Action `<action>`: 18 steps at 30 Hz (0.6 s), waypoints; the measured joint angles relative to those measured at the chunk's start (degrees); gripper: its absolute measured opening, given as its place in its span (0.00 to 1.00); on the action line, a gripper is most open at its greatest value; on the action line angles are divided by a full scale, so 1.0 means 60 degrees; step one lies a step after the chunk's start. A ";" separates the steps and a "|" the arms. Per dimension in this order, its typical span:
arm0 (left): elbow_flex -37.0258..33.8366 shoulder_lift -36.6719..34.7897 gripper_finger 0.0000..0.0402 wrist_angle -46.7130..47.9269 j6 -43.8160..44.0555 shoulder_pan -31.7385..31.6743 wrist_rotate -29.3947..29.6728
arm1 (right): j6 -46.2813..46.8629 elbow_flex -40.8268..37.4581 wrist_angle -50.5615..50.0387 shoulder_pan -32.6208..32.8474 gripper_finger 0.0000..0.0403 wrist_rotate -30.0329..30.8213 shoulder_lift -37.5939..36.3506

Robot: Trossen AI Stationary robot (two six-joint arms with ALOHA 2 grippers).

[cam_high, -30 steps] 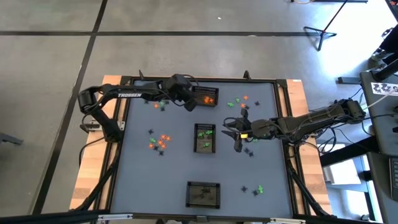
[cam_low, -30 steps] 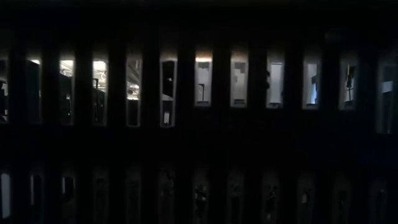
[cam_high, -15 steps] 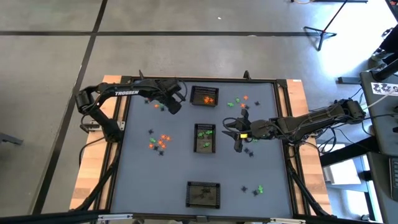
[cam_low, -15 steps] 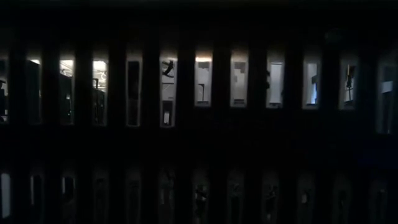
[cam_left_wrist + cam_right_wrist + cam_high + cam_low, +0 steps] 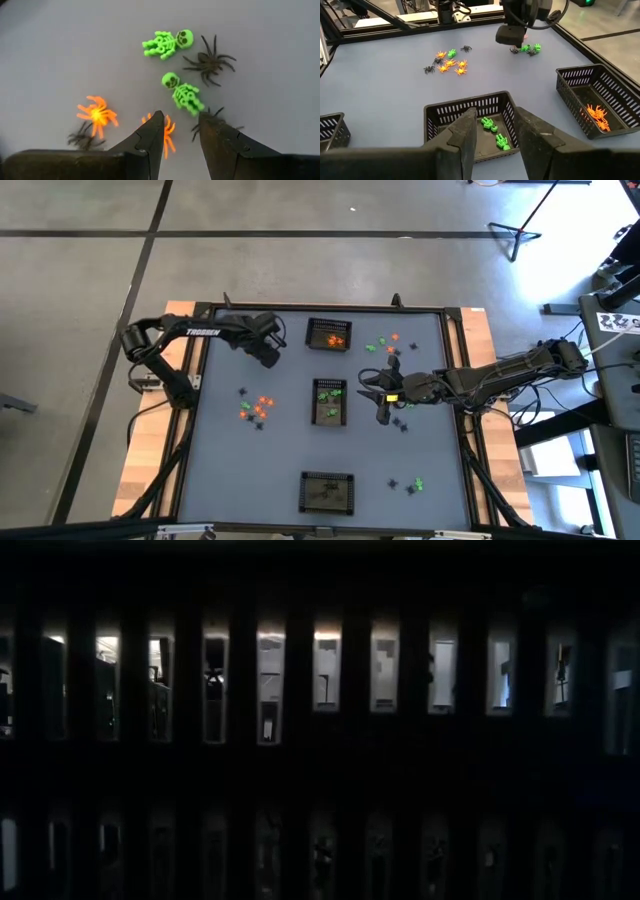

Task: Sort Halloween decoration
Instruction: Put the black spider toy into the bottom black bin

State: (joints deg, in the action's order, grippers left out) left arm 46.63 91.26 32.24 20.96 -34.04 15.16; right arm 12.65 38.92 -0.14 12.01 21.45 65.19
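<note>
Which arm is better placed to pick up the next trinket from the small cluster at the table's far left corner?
Left, probably. The left gripper hangs open right over that cluster, by a green skeleton and an orange spider. The right gripper waits beside the middle basket.

High view looks straight down; low view faces dark slats; wrist views sit close above the table (image 5: pixel 230 470).

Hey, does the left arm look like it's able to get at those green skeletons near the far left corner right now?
Probably yes. The left gripper hangs right over the green skeletons, fingers apart and empty, with nothing between them; black and orange spiders lie close beside.
</note>
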 joint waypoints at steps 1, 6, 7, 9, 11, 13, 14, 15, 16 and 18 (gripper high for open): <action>-0.0130 0.0000 0.28 -0.0315 0.0001 0.0000 -0.0120 | 0.0000 0.0000 0.0003 -0.0003 0.32 -0.0001 0.0000; -0.0573 0.0000 0.28 -0.1743 0.0020 0.0004 -0.0853 | 0.0000 0.0000 0.0004 -0.0004 0.32 -0.0001 0.0000; -0.0574 0.0000 0.28 -0.1797 0.0020 0.0004 -0.0882 | 0.0000 0.0000 0.0004 -0.0004 0.32 -0.0003 0.0000; -0.0574 0.0000 0.28 -0.1847 0.0066 0.0004 -0.0882 | 0.0000 0.0000 0.0004 -0.0004 0.32 0.0000 0.0000; -0.0578 0.0000 0.28 -0.1884 0.0162 0.0004 -0.0875 | 0.0000 0.0000 0.0004 -0.0004 0.32 -0.0004 0.0000; -0.0578 0.0000 0.28 -0.1928 0.0166 0.0004 -0.0879 | -0.0003 0.0000 0.0004 -0.0004 0.32 -0.0004 0.0000; -0.0578 0.0000 0.28 -0.1932 0.0174 0.0004 -0.0876 | -0.0002 0.0000 0.0004 -0.0004 0.32 -0.0001 0.0000; -0.0579 0.0000 0.28 -0.1935 0.0191 0.0004 -0.0878 | -0.0004 0.0000 0.0004 -0.0004 0.32 -0.0004 0.0000; -0.0582 0.0000 0.28 -0.1946 0.0196 0.0004 -0.0881 | -0.0004 0.0000 0.0004 -0.0004 0.32 -0.0002 0.0000; -0.0582 0.0000 0.28 -0.1955 0.0199 0.0004 -0.1008 | -0.0004 0.0000 0.0007 -0.0004 0.32 -0.0001 0.0000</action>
State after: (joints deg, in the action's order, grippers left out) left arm 43.13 91.26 20.52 22.15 -34.02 9.11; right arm 12.62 38.92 -0.10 11.99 21.45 65.19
